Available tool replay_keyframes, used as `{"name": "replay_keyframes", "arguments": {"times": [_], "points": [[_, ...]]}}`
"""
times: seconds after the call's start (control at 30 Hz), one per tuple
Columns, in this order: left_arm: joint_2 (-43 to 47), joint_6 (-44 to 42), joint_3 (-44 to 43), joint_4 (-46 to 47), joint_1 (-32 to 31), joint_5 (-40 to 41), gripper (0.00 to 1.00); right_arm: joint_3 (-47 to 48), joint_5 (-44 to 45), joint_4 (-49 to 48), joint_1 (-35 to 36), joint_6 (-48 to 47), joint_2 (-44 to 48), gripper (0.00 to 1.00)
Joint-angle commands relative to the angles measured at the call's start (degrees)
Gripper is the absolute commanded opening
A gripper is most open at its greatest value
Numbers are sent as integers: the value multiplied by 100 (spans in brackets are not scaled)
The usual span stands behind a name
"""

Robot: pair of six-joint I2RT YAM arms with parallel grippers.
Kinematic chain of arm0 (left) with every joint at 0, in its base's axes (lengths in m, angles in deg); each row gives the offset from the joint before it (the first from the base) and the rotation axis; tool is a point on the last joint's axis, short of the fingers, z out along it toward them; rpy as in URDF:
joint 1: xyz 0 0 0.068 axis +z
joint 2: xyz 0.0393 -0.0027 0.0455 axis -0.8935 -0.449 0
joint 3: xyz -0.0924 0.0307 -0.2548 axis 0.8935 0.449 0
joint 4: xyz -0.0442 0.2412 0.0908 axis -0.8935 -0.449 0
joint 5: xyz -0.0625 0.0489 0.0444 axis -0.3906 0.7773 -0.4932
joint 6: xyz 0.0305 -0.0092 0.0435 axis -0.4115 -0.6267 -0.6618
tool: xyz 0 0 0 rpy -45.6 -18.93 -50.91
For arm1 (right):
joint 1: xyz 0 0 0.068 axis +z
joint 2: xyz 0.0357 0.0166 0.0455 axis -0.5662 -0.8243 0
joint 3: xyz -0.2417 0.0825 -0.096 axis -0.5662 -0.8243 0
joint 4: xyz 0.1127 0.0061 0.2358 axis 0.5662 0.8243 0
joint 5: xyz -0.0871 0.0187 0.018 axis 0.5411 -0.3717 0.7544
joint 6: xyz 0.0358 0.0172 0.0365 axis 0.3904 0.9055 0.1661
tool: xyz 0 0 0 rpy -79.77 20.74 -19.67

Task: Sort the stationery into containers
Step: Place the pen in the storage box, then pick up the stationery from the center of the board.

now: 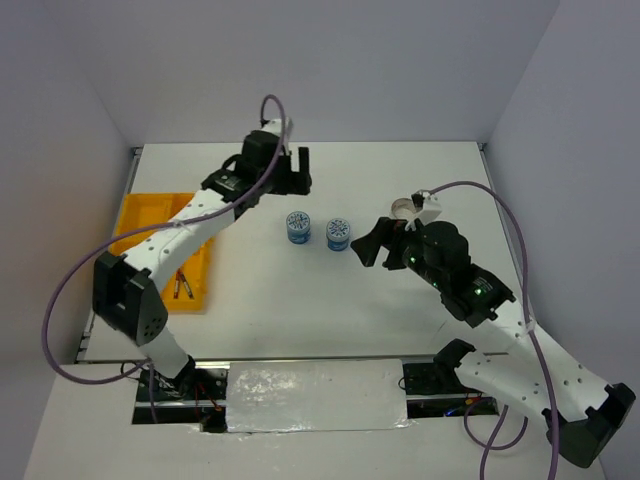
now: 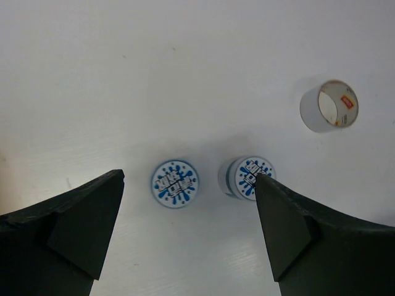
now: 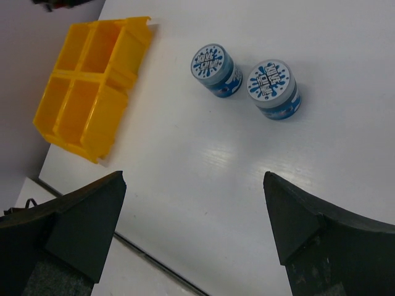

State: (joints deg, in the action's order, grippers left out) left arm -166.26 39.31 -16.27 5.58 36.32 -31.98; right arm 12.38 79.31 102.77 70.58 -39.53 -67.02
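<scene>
Two blue-white patterned jars (image 1: 298, 227) (image 1: 339, 234) stand side by side mid-table. They also show in the left wrist view (image 2: 174, 184) (image 2: 248, 177) and in the right wrist view (image 3: 213, 68) (image 3: 273, 86). A silvery tape ring (image 2: 330, 106) lies to their right, near my right arm (image 1: 405, 207). The yellow tray (image 1: 140, 215) (image 3: 92, 86) sits at the left edge, with thin pens (image 1: 182, 285) in its near compartment. My left gripper (image 1: 298, 172) (image 2: 188, 179) is open and empty, behind the jars. My right gripper (image 1: 372, 240) (image 3: 194, 179) is open and empty, just right of them. The highlighters are hidden.
My left arm (image 1: 190, 225) reaches over the tray and hides much of it. Grey walls close the table at the back and both sides. A shiny plate (image 1: 315, 395) lies at the near edge between the arm bases.
</scene>
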Motion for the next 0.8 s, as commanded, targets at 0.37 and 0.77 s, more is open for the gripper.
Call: {"name": "replay_keyframes", "arguments": {"times": [0.37,0.77], "points": [[-1802,-79,-241,225,-587,381,99,-161,-722,604,-15,-39,1326,100],[-2260,36,102,322,-587,443,88,-240,-915,446,-15,-31,1221,100]]}}
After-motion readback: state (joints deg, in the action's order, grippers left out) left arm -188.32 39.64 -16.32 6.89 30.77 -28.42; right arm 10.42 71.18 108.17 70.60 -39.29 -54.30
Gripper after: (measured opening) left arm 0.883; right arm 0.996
